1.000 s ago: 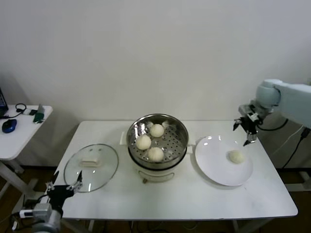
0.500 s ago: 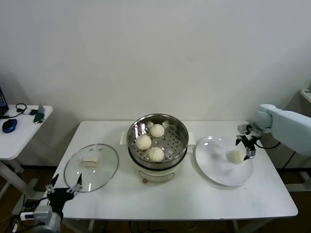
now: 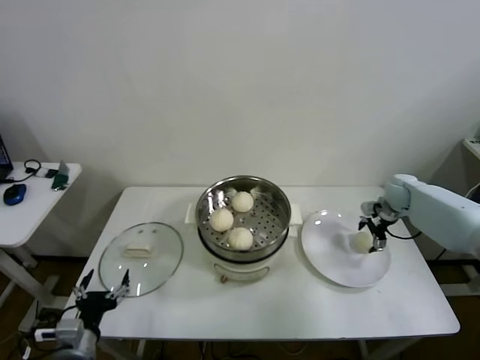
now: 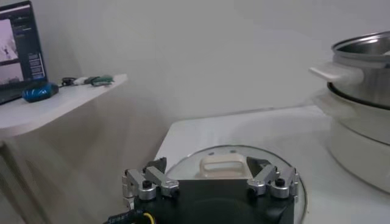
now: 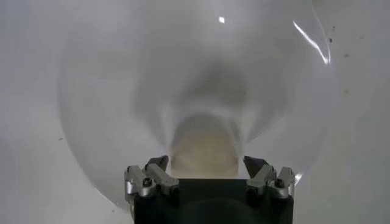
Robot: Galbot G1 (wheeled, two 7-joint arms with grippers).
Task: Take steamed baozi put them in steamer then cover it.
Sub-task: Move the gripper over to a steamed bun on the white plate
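Note:
Three cream-white steamed baozi (image 3: 240, 238) lie on the perforated floor of the steel steamer (image 3: 279, 201) at the table's middle. One more baozi (image 3: 363, 241) (image 5: 204, 152) rests on the white plate (image 3: 334, 255) to the right. My right gripper (image 3: 373, 229) (image 5: 206, 163) is down at the plate, open, with its fingers on either side of that baozi. The glass cover (image 3: 141, 259) (image 4: 231, 167) with its cream bar handle lies flat on the table at the left. My left gripper (image 3: 100, 288) (image 4: 209, 165) hangs open above the table's front left corner, short of the cover.
A side table (image 3: 30, 214) at the far left carries a blue mouse (image 3: 14, 194) and small items; a laptop (image 4: 15, 52) stands on it. The steamer's white base (image 3: 240, 268) sits between cover and plate.
My right gripper has come down and in from above the plate's far right rim onto the baozi on the plate. The left gripper has sunk slightly lower at the table's front left.

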